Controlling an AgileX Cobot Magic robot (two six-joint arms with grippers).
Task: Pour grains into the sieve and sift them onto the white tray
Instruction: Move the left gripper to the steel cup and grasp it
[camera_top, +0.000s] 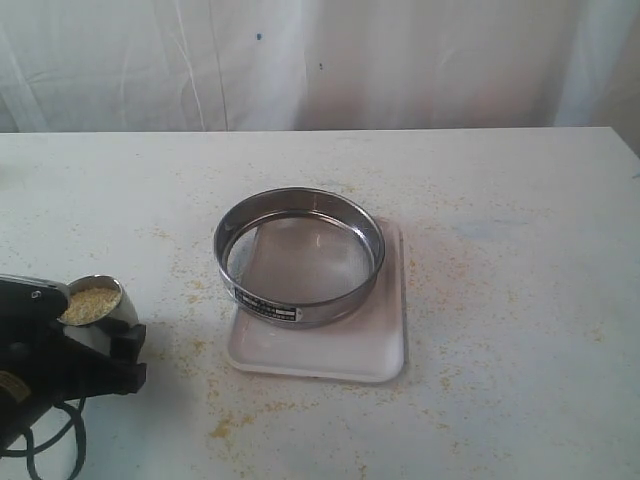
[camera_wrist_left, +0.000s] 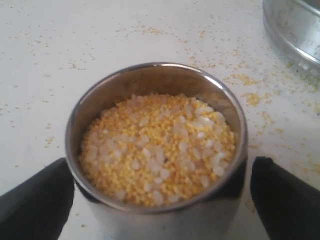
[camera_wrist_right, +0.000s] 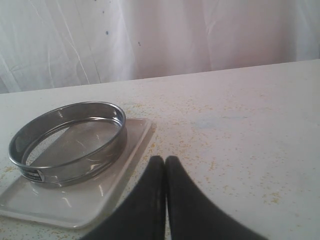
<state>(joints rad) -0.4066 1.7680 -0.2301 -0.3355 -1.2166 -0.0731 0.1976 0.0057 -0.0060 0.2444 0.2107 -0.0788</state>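
Note:
The grains (camera_wrist_left: 157, 145), yellow granules mixed with whiter kernels, fill a small steel cup (camera_wrist_left: 150, 220). My left gripper (camera_wrist_left: 161, 161) is shut on this cup, one black finger on each side of it. In the exterior view the left gripper (camera_top: 108, 328) holds the cup (camera_top: 122, 305) upright at the lower left, to the left of the sieve (camera_top: 330, 308). The sieve is a steel ring with a mesh bottom that stands on the white tray (camera_top: 385, 345). No grains show in the sieve. My right gripper (camera_wrist_right: 165, 159) is shut on nothing, beside the tray (camera_wrist_right: 100, 195) and the sieve (camera_wrist_right: 75, 165).
Loose grains (camera_top: 222, 428) are scattered over the white table (camera_top: 520, 260), thickest round the tray. A pale curtain (camera_top: 400, 60) hangs behind the table's far edge. The sieve's rim (camera_wrist_left: 295, 35) shows in a corner of the left wrist view.

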